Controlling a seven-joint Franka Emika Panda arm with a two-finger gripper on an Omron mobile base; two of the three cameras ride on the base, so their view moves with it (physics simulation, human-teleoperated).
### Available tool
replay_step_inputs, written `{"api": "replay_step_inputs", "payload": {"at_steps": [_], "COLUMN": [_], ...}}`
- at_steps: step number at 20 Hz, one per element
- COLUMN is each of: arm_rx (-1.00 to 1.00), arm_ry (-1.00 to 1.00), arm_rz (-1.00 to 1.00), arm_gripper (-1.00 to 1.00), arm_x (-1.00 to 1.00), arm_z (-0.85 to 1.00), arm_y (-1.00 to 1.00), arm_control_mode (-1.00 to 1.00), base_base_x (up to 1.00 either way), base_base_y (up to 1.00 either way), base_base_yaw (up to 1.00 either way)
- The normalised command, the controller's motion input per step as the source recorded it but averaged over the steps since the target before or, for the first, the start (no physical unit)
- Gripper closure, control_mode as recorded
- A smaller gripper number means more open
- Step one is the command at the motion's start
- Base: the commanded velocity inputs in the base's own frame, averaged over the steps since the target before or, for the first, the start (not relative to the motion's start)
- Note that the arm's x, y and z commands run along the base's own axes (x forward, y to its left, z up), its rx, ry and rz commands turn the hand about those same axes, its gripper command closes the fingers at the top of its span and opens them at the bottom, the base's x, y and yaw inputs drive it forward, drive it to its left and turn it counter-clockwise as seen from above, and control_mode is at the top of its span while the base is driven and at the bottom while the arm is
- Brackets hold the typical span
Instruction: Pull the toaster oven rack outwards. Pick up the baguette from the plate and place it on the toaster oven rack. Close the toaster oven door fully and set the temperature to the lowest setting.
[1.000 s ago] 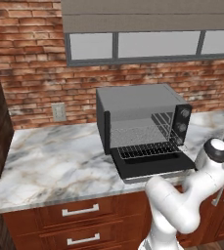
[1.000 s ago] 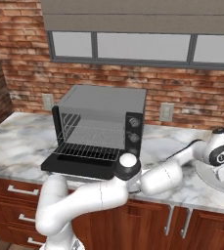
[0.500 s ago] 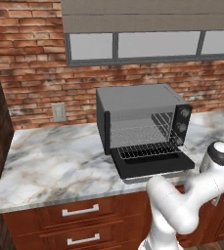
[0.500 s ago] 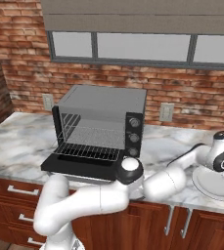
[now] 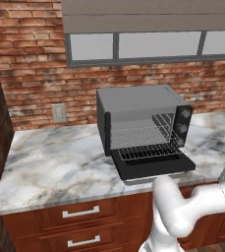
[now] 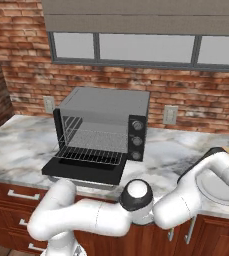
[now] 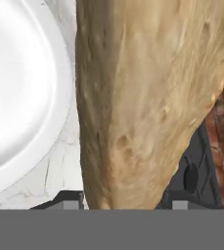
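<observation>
On the marble counter [image 5: 55,162] the toaster oven [image 5: 138,115] stands against the brick wall [image 5: 30,74], with its three knobs [image 5: 182,129] in a column on the right side of the front. The toaster oven door [image 5: 153,166] is folded down flat, and the toaster oven rack [image 5: 148,151] is pulled out so that its front part lies over the door. In the right base view the white arm goes low along the front edge of the counter: from the base it bends at a dark elbow joint [image 6: 136,196] and then reaches to the right, where the wrist curves up beside the white plate [image 6: 213,192] at the far right. In the hand view the gripper [image 7: 125,197] has its two dark fingertips [image 7: 67,197] on both sides of the baguette [image 7: 147,97], and the jaws are around the loaf, one at each flank. The baguette is tan and golden and very close to the camera; the plate is on its left in this view. Whether the baguette touches the plate or is above it, I cannot tell.
</observation>
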Motion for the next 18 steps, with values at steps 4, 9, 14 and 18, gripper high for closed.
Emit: {"api": "replay_step_inputs", "payload": {"at_steps": [4, 9, 14, 18], "arm_rx": [-0.16, -0.28, -0.4, -0.43], "arm_ry": [-0.25, -0.21, -0.19, -0.14], "arm_rz": [0.21, 0.16, 0.09, 0.0], "arm_gripper": [1.0, 1.0, 1.0, 1.0], "arm_x": [-0.73, -0.79, -0.42, -0.09], "arm_z": [0.57, 0.34, 0.14, 0.62], "arm_y": [0.76, 1.0, 1.0, 1.0], "arm_control_mode": [-1.0, -1.0, -1.0, -1.0], "base_base_x": [0.0, 0.0, 0.0, 0.0], "base_base_y": [0.0, 0.0, 0.0, 0.0], "base_base_yaw": [0.0, 0.0, 0.0, 0.0]}}
